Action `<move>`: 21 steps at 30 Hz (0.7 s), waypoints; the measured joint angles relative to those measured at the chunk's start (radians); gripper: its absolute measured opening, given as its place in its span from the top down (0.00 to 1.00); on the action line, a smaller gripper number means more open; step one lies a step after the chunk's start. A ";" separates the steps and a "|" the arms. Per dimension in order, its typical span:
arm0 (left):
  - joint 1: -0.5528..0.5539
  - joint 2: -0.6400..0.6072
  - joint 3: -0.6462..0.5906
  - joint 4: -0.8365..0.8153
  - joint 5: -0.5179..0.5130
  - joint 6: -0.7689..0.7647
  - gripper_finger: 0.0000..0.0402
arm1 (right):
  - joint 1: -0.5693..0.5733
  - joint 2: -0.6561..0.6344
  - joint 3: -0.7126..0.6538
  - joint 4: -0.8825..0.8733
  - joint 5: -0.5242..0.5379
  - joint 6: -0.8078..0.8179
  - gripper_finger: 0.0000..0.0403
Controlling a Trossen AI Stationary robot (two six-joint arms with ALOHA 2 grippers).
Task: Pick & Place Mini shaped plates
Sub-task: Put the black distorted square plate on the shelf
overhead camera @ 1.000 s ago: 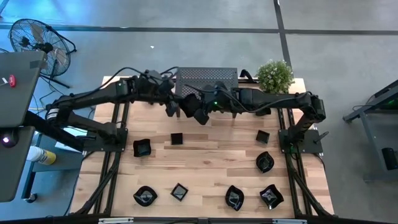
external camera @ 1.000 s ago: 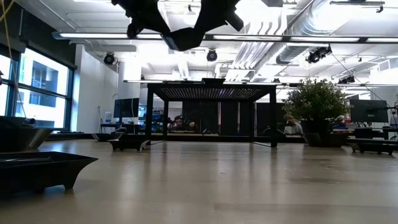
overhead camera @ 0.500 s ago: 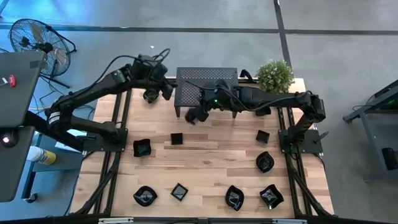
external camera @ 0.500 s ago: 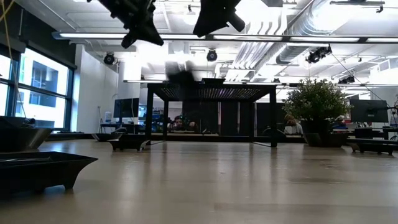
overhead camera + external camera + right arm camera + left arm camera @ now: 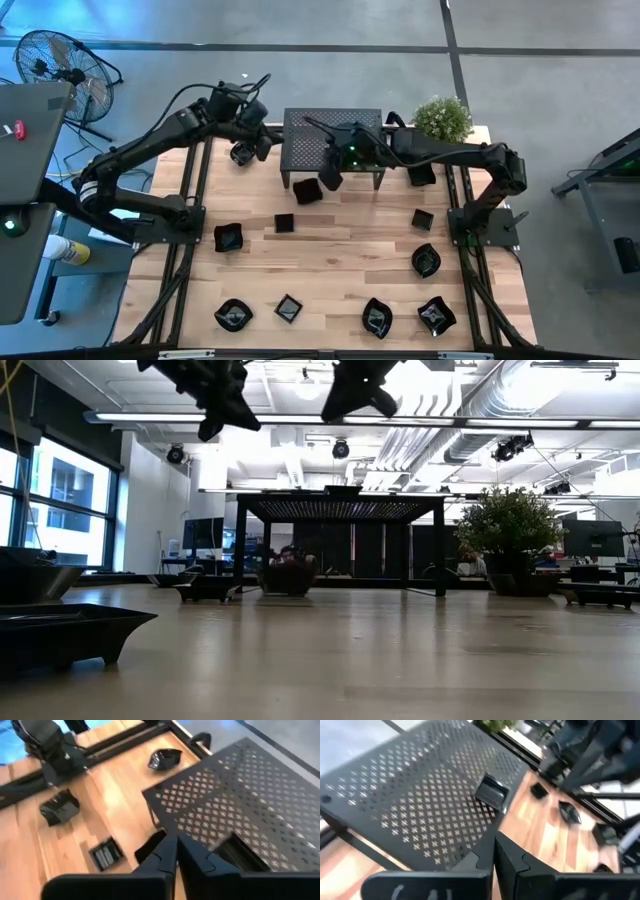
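Note:
Several glossy black mini plates lie flat on the wooden table, among them a square one (image 5: 284,222), a leaf-like one (image 5: 229,238) and a round one (image 5: 426,261). One more plate (image 5: 307,190) (image 5: 287,578) sits on the table just before the black perforated rack (image 5: 332,135), and shows in the right wrist view beside the rack's edge (image 5: 491,793). My left gripper (image 5: 245,151) hangs in the air off the rack's left end, shut and empty (image 5: 494,851). My right gripper (image 5: 329,178) hovers over the rack's near edge, above and right of that plate, shut and empty (image 5: 176,849).
A potted plant (image 5: 442,120) stands at the table's far right corner beside the rack. Black frame rails (image 5: 190,230) run along both sides of the table. Bare wood lies between the plate rows in the table's middle (image 5: 350,250). People sit in the room behind (image 5: 288,555).
A second ago both grippers met close together in front of the rack with a plate between them. My left gripper pulled away toward the table's left and far edge. The plate fell and now rests on the table before the rack. My right gripper shifted slightly toward the rack.

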 joint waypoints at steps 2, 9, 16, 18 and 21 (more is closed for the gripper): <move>0.000 -0.008 -0.001 -0.025 0.020 0.030 1.00 | 0.013 -0.018 -0.005 -0.017 0.030 0.017 0.98; 0.000 -0.147 -0.163 0.013 0.043 0.008 1.00 | 0.108 -0.103 -0.232 0.080 -0.004 0.165 0.99; -0.001 -0.467 -0.488 0.203 0.046 -0.149 1.00 | 0.251 -0.173 -0.542 0.364 0.031 0.499 0.99; -0.001 -0.558 -0.563 0.241 0.011 -0.192 1.00 | 0.278 -0.153 -0.629 0.503 0.070 0.579 1.00; 0.000 -0.669 -0.637 0.266 -0.041 -0.234 1.00 | 0.279 -0.111 -0.722 0.695 0.133 0.648 0.98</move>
